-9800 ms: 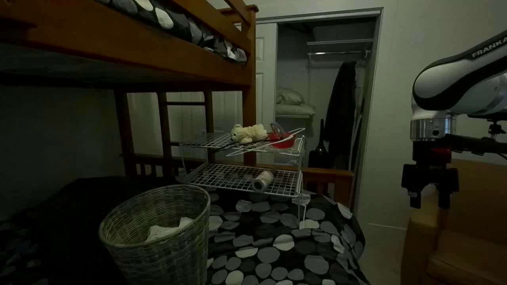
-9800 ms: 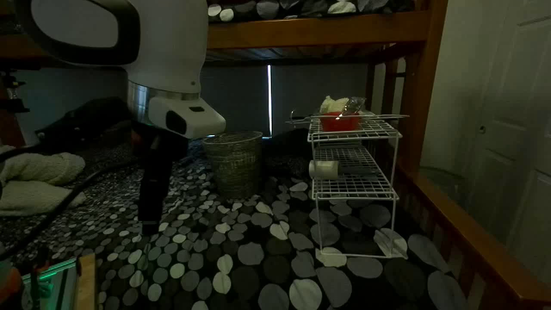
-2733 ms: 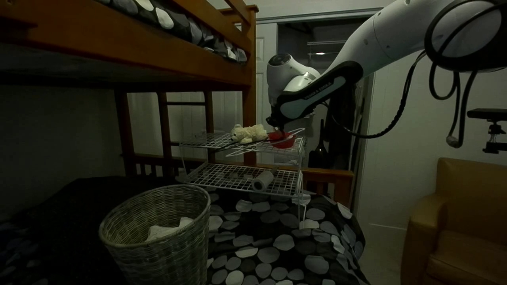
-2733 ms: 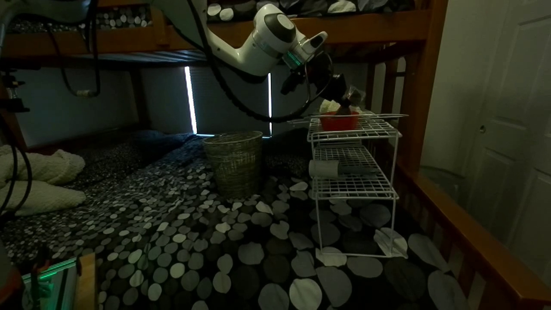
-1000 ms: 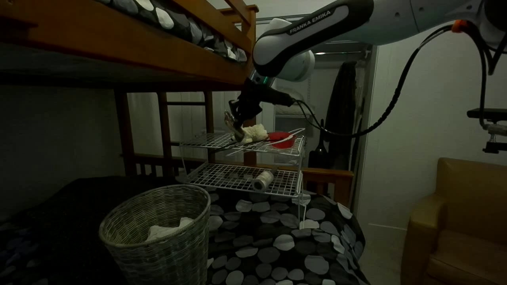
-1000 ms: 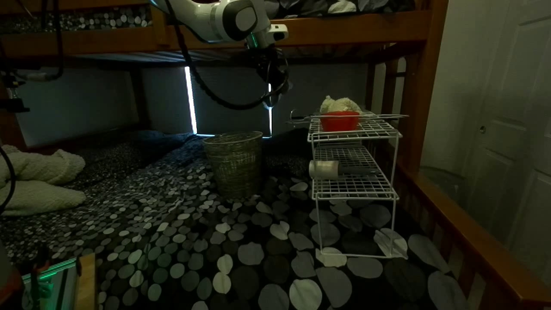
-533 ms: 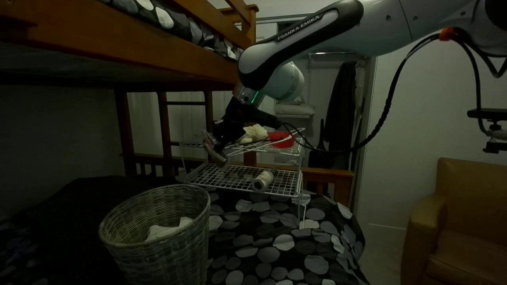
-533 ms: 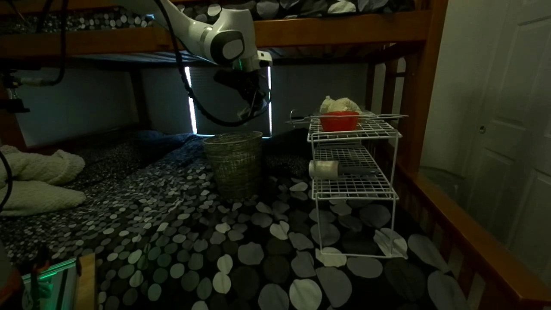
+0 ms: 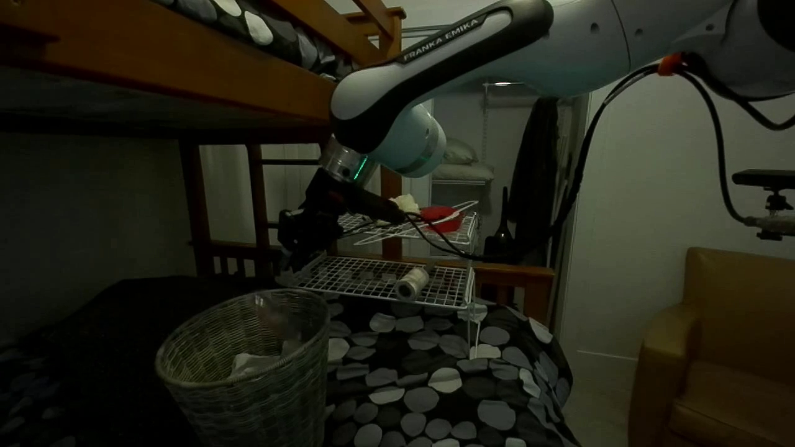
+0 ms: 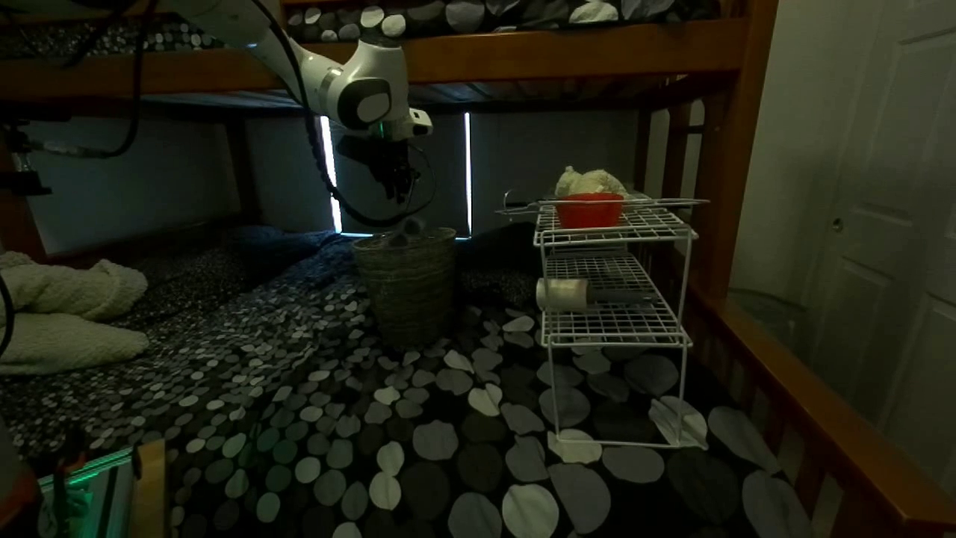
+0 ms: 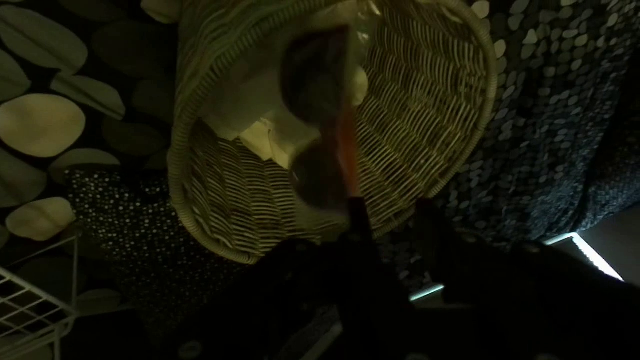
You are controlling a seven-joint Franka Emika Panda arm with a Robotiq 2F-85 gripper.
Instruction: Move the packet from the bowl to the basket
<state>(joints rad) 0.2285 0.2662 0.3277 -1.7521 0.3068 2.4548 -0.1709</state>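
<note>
Hovering abv. basket (image 10: 407, 291), jaws spread apart; blurred pkt (image 11: 316, 102) loose below 'em, at basket mouth.

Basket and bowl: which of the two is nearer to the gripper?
The large woven basket: the gripper hangs close above it, while the small red bowl stands farther off, on the rack.

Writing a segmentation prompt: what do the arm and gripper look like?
Arm: white, rounded; black trim lettered FRANKA EMIKA; silver wrist collar beside a green light strip. Black cables hang off it, with an orange band. Gripper: black, two narrow fingers; finer detail too dark.
</note>
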